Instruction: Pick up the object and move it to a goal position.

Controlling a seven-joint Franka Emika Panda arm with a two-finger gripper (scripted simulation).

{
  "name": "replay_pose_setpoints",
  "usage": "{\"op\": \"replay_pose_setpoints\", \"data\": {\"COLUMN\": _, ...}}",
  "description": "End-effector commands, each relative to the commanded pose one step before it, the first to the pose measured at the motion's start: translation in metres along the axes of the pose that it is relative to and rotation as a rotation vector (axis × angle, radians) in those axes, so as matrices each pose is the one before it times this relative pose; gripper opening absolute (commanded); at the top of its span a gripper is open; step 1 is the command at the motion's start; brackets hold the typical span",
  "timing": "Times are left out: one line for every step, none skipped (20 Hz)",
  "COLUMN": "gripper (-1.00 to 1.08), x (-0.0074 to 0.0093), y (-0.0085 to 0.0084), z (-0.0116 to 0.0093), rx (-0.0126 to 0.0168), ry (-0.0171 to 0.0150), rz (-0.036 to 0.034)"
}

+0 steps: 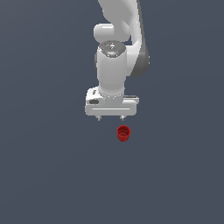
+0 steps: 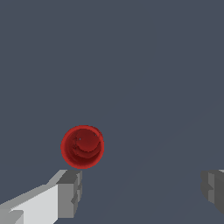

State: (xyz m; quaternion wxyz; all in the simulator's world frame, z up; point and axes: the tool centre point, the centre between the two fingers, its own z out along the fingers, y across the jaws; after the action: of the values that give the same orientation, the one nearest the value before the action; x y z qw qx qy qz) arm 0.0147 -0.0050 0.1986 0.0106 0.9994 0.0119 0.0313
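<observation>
- On the plain grey counter (image 1: 48, 175), the red cup (image 1: 124, 133) sits upright, open mouth up, just below my gripper (image 1: 111, 118) and toward the exterior view's right of its centre.
- In the wrist view the red cup (image 2: 82, 146) shows its ridged rim and hollow inside; it sits right by one fingertip (image 2: 70, 192), not centred in the gap. The other fingertip (image 2: 213, 190) is well apart from it.
- Jaws: spread wide, holding nothing. The cup is narrower than the gap, so clearance is fine.
- Step, as I judge it: the approach/align phase of the pick. No contact yet; the cup is on the counter, not lifted.
- Next move calls for a lateral shift so the cup falls midway between the fingertips, then a straight descent until the pads bracket its wall, then closing.
- Risk if I descend as is: the near fingertip could land on the rim or clip it and tip or push the cup.
- No goal marker is visible in either view, so I cannot tell where the goal position is.
- Progress: early; grasp, lift and transfer are all left.
</observation>
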Motion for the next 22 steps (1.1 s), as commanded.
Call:
{"op": "replay_pose_setpoints", "data": {"gripper": 1.00, "x": 0.00000, "y": 0.00001, "z": 0.00000, "rx": 0.00000, "ry": 0.00000, "rz": 0.00000}}
{"op": "replay_pose_setpoints", "data": {"gripper": 1.00, "x": -0.00005, "y": 0.00036, "z": 0.00002, "rx": 0.00000, "ry": 0.00000, "rz": 0.00000}}
{"op": "replay_pose_setpoints", "data": {"gripper": 1.00, "x": -0.00003, "y": -0.00015, "z": 0.00033, "rx": 0.00008, "ry": -0.00040, "rz": -0.00191}}
{"op": "replay_pose_setpoints", "data": {"gripper": 1.00, "x": -0.00011, "y": 0.00039, "z": 0.00042, "rx": 0.00011, "ry": -0.00046, "rz": -0.00213}}
{"op": "replay_pose_setpoints", "data": {"gripper": 1.00, "x": -0.00014, "y": 0.00043, "z": 0.00061, "rx": 0.00016, "ry": -0.00069, "rz": -0.00316}}
{"op": "replay_pose_setpoints", "data": {"gripper": 1.00, "x": -0.00019, "y": 0.00058, "z": 0.00078, "rx": 0.00021, "ry": -0.00086, "rz": -0.00399}}
{"op": "replay_pose_setpoints", "data": {"gripper": 1.00, "x": -0.00023, "y": 0.00067, "z": 0.00095, "rx": 0.00025, "ry": -0.00105, "rz": -0.00491}}
{"op": "replay_pose_setpoints", "data": {"gripper": 1.00, "x": -0.00026, "y": 0.00078, "z": 0.00102, "rx": 0.00027, "ry": -0.00112, "rz": -0.00527}}
{"op": "replay_pose_setpoints", "data": {"gripper": 1.00, "x": -0.00022, "y": 0.00061, "z": 0.00087, "rx": 0.00023, "ry": -0.00096, "rz": -0.00453}}
{"op": "replay_pose_setpoints", "data": {"gripper": 1.00, "x": -0.00018, "y": 0.00050, "z": 0.00069, "rx": 0.00018, "ry": -0.00075, "rz": -0.00357}}
{"op": "replay_pose_setpoints", "data": {"gripper": 1.00, "x": -0.00013, "y": 0.00033, "z": 0.00052, "rx": 0.00014, "ry": -0.00056, "rz": -0.00270}}
{"op": "replay_pose_setpoints", "data": {"gripper": 1.00, "x": -0.00008, "y": 0.00020, "z": 0.00034, "rx": 0.00009, "ry": -0.00037, "rz": -0.00179}}
{"op": "replay_pose_setpoints", "data": {"gripper": 1.00, "x": -0.00005, "y": 0.00018, "z": 0.00014, "rx": 0.00003, "ry": -0.00013, "rz": -0.00068}}
{"op": "replay_pose_setpoints", "data": {"gripper": 1.00, "x": 0.00002, "y": -0.00011, "z": 0.00000, "rx": 0.00000, "ry": 0.00000, "rz": 0.00000}}
{"op": "replay_pose_setpoints", "data": {"gripper": 1.00, "x": 0.00004, "y": -0.00008, "z": -0.00022, "rx": -0.00006, "ry": 0.00024, "rz": 0.00117}}
{"op": "replay_pose_setpoints", "data": {"gripper": 1.00, "x": 0.00004, "y": -0.00010, "z": -0.00018, "rx": -0.00003, "ry": 0.00017, "rz": 0.00096}}
{"op": "replay_pose_setpoints", "data": {"gripper": 1.00, "x": 0.00000, "y": 0.00009, "z": 0.00003, "rx": 0.00000, "ry": 0.00000, "rz": 0.00000}}
{"op": "replay_pose_setpoints", "data": {"gripper": 1.00, "x": 0.00002, "y": -0.00033, "z": 0.00030, "rx": -0.00001, "ry": -0.00020, "rz": -0.00206}}
{"op": "replay_pose_setpoints", "data": {"gripper": 1.00, "x": 0.00001, "y": -0.00036, "z": 0.00057, "rx": 0.00000, "ry": -0.00037, "rz": -0.00357}}
{"op": "replay_pose_setpoints", "data": {"gripper": 1.00, "x": 0.00002, "y": -0.00061, "z": 0.00087, "rx": 0.00001, "ry": -0.00056, "rz": -0.00545}}
{"op": "replay_pose_setpoints", "data": {"gripper": 1.00, "x": 0.00004, "y": -0.00082, "z": 0.00116, "rx": 0.00001, "ry": -0.00073, "rz": -0.00727}}
{"op": "replay_pose_setpoints", "data": {"gripper": 1.00, "x": 0.00006, "y": -0.00106, "z": 0.00145, "rx": 0.00003, "ry": -0.00090, "rz": -0.00912}}
